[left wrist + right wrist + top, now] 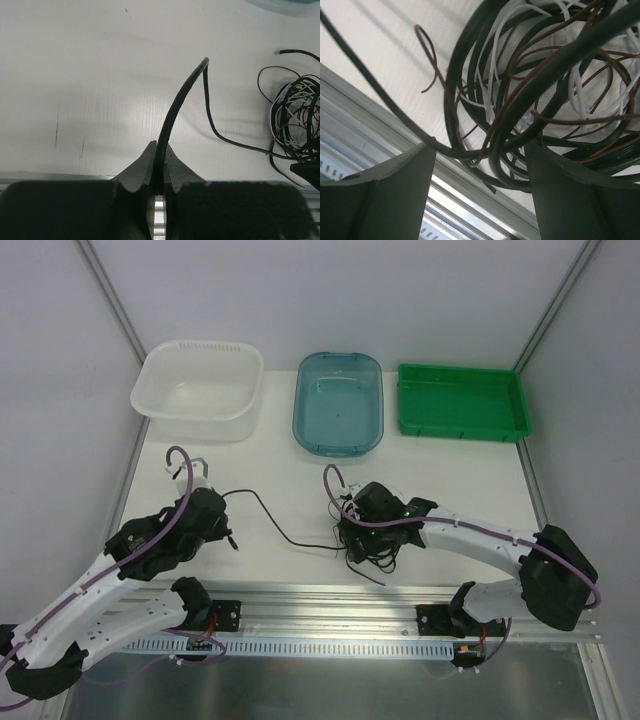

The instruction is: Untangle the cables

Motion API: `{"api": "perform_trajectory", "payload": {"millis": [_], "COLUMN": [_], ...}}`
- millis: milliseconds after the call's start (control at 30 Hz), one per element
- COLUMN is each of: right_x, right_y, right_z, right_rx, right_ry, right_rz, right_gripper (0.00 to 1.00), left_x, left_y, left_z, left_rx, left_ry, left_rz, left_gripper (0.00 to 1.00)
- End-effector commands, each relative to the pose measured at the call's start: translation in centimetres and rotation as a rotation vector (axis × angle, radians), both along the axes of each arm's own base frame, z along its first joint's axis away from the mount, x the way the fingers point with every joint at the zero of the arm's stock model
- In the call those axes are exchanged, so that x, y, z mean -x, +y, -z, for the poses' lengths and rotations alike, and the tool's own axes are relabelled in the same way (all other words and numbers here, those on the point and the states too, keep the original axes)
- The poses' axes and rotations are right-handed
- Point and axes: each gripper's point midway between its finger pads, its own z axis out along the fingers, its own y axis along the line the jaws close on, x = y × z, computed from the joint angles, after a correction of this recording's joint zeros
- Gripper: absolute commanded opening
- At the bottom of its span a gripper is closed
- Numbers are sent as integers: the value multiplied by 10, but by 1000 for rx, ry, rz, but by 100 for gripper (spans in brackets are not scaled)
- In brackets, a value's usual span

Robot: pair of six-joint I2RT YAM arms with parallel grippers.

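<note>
Cables (295, 117) sit knotted at the near edge of the table (100, 75), between the parted fingers of the right gripper (481, 149). One black strand (175, 102) runs leftward to the left gripper (159, 150), whose fingers are clamped on it.

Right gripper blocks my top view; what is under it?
A tangle of black, white and brown cables on the table. From above, the right gripper covers most of it.

Cables (366, 540): smooth plastic sheaths, slight sheen. Table (270, 465): matt white, faintly ribbed. Rail (330, 596): brushed metal.
</note>
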Motion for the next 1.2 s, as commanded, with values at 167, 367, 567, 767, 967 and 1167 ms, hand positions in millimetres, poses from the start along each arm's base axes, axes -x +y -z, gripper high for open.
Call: {"api": "perform_trajectory", "payload": {"millis": [167,367,567,767,967,1167], "right_x": [-19,-45,-61,-57,-48,-38], "right_y": [-13,-73,-160,-176,-155,-124], "right_z": [-2,-40,-117,-154,-127,-95], "right_rx": [57,44,7,-81,-112,-200], "right_ry": [-92,-178,-318,-327,-174,-72], "right_rz": [31,280,638,726,675,592], "right_gripper": [35,5,1,1,1,1], "left_x": [2,12,24,22,10,-1], "left_y": [43,79,105,105,84,30], "left_z": [-38,-45,-42,-33,-16,22], "left_rx": [-83,-179,-207,-234,-257,-184], "left_ry": [-85,-81,-90,-73,-13,89], "left_rz": [-123,-241,-338,-364,-320,-124], "left_gripper": [0,0,0,0,0,29]}}
